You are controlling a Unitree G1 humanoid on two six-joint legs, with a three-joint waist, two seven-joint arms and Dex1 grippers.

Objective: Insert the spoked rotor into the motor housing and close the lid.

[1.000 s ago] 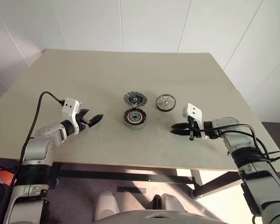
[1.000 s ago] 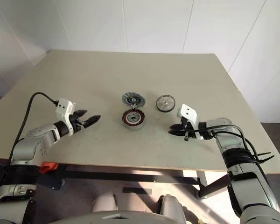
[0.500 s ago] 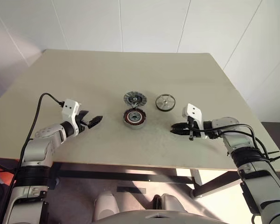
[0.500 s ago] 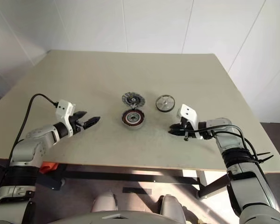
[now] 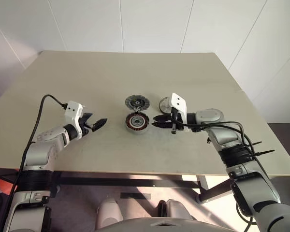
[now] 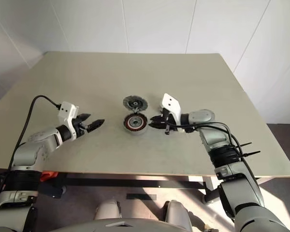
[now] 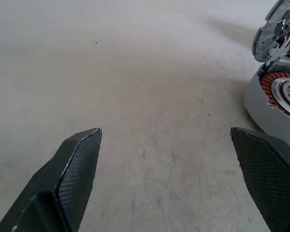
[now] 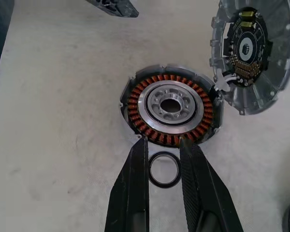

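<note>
Copper-red windings in grey motor housing (image 8: 171,105), dark grey ribbed lid (image 8: 253,55), beige table (image 5: 135,72)

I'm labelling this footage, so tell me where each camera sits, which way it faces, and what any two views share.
Left and right eye views: on the head, looking forward and down over the table, both arms showing.
Left wrist view: along the open left gripper, over the tabletop to the motor housing.
Right wrist view: down between the right gripper fingers at a small ring.
Shared: both wrist views show the motor housing and lid.
</note>
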